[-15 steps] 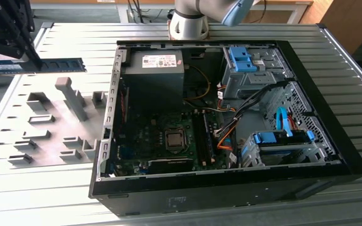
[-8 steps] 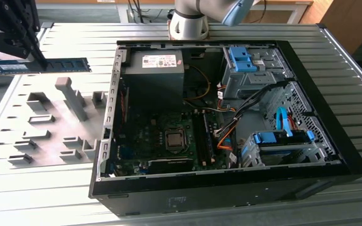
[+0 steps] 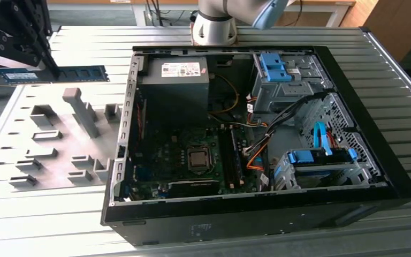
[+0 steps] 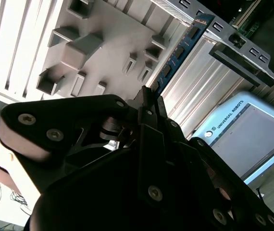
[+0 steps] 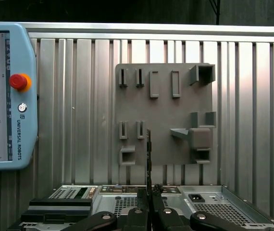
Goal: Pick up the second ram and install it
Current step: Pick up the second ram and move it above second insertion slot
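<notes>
The claw [image 3: 51, 68] is closed on the second ram [image 3: 81, 73], its fingers pinching the stick near mid-length. The stick is held level over the slatted table [image 3: 91, 40], beside the grey fixture plate [image 3: 48, 144] and well to the exterior view's left of the open computer case [image 3: 366, 126]. In the first wrist view the ram [image 5: 148, 154] appears edge-on.

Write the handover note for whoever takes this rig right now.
Pincer: shut on the long, thin blue-green memory stick.
Stick: outside the open black computer case, on the exterior view's left of it, beside the grey fixture plate.
Done: stick gripped.
Left: installation; it is not yet in the long black motherboard slots.
</notes>
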`<state>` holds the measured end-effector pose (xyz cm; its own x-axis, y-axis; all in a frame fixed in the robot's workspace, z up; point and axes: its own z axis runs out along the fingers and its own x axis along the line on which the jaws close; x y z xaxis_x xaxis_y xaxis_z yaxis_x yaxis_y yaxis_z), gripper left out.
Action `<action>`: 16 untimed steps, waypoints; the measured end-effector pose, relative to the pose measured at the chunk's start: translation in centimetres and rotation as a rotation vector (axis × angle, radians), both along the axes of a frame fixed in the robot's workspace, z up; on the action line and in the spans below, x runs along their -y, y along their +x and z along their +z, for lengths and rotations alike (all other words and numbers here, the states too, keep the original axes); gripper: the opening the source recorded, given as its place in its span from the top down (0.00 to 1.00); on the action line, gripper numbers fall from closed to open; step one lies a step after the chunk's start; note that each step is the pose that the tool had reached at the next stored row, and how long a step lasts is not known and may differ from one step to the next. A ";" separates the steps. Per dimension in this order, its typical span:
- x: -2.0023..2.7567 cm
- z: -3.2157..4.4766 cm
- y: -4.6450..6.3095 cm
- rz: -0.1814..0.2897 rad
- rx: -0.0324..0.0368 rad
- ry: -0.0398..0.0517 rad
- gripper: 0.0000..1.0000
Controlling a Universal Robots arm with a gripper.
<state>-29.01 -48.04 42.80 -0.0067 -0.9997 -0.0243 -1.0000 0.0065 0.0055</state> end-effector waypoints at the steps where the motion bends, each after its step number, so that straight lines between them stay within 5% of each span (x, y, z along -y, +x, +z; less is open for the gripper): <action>1: 0.00 0.00 0.1 0.000 0.0000 0.0000 0.86; 16: 0.00 0.00 1.6 0.000 0.0000 0.0000 0.86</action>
